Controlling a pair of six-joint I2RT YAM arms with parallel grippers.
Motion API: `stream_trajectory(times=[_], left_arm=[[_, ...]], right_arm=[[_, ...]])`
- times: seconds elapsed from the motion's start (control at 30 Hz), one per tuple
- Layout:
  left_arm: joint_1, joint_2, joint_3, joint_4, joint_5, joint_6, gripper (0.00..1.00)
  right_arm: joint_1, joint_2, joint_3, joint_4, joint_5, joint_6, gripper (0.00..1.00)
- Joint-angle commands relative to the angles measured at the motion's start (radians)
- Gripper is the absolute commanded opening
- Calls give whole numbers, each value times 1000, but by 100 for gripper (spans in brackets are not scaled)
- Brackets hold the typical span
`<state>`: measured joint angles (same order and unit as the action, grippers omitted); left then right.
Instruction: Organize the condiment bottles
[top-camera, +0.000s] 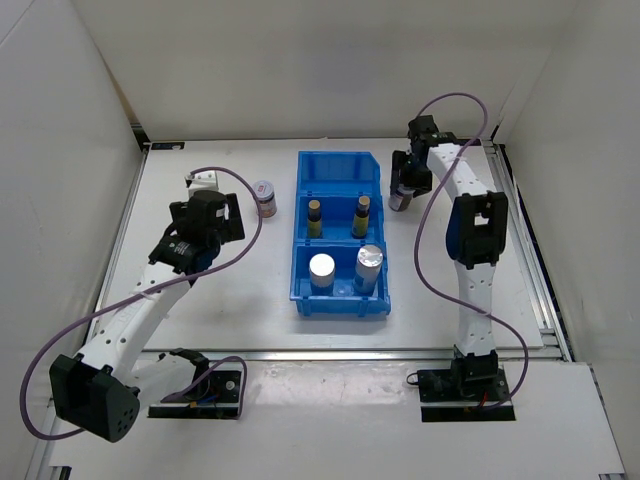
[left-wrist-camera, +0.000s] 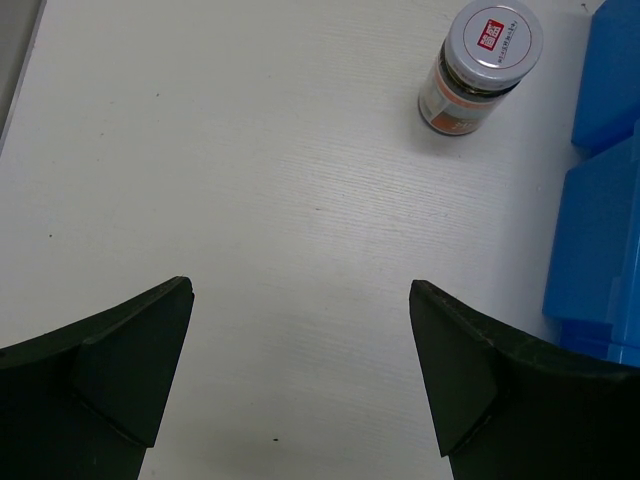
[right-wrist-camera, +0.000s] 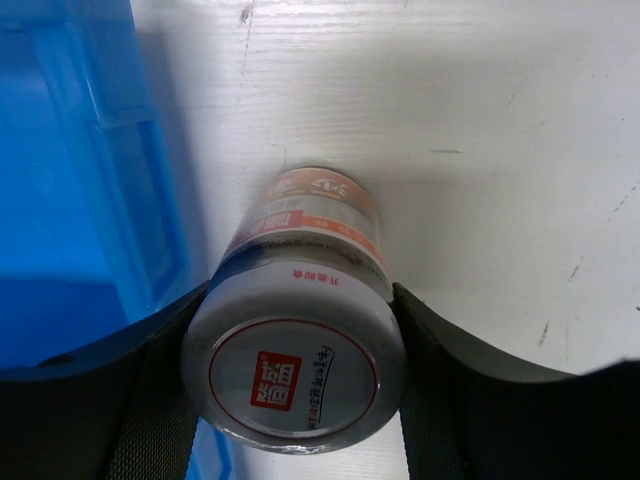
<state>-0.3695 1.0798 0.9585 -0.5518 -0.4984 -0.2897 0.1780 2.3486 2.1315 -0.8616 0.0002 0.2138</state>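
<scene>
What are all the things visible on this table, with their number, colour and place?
Blue bin: one, blue, table centre, three compartments.
Amber bottles: two, dark amber, middle compartment.
Silver-topped cylinders: two, pale, near compartment.
Left jar: one, grey red-marked lid, left of the bin.
Right jar: one, same lid, right of the bin.
Table: one, white.
Left fingers: two, black, open, apart from the left jar.
Right fingers: two, black, touching the right jar's sides.

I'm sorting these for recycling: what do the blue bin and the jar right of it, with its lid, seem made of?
The blue bin: likely moulded plastic, uniform colour with a soft sheen. The jar: probably glass, dark contents showing through below the lid, beside a printed paper-like label. Its lid: grey, smooth, printed red; metal or plastic, cannot tell.
</scene>
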Motion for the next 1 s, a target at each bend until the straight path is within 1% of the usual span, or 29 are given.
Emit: stream_trajectory(times=[0.0,0.03,0.07,0.13,0.17,0.27,0.3,0.43,0.57,0.77,0.9,0.93,0.97], left_arm=[[0,-4,31,16,-6,-8,100],[0,5,31,16,-6,-8,100],[0,5,31,16,-6,-8,100],[0,5,31,16,-6,-8,100],[0,5,31,16,-6,-8,100],[0,5,31,16,-6,-8,100],[0,5,31,16,3,-8,100],[0,5,40,16,12,-8,100],[0,23,40,16,12,-8,100],[0,32,40,16,21,-8,100],[0,32,40,16,21,-8,100],[0,32,40,16,21,-8,100],[0,32,40,16,21,-8,100]], right_arm=[[-5,-15,27,19,6,12,62],[4,-26,27,19,15,12,57],[5,-41,27,19,41,12,45],[15,-60,27,29,76,3,36],[26,-78,27,29,93,2,26],[66,-120,68,38,106,-20,15],[78,-129,82,38,116,-21,13],[159,-152,172,47,162,-77,12],[207,-140,277,47,190,-102,12],[216,-72,329,56,146,-122,12],[216,-25,329,88,81,-122,18],[216,-14,329,98,81,-122,21],[216,6,338,98,72,-122,21]])
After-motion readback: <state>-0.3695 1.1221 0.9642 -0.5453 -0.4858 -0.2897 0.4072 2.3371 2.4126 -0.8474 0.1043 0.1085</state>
